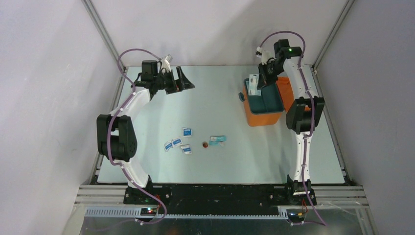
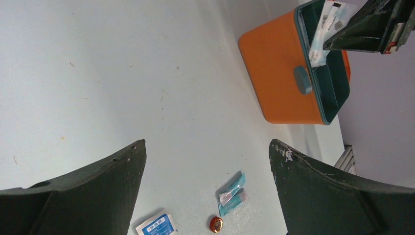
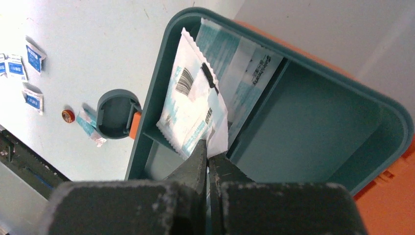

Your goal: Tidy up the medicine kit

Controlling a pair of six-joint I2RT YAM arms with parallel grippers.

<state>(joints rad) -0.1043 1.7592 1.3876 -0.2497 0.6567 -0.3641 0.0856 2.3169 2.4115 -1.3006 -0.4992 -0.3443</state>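
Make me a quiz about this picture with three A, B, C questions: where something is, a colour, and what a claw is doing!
1. Where is the medicine kit? A. table's middle B. beside the right arm C. on the floor
2. What colour is its outside? A. orange B. purple C. yellow
3. The left gripper is: A. shut on a packet B. shut on the kit C. open and empty
Answers: B, it sits by that arm; A, its walls are orange; C, its jaws stand wide apart, nothing between.
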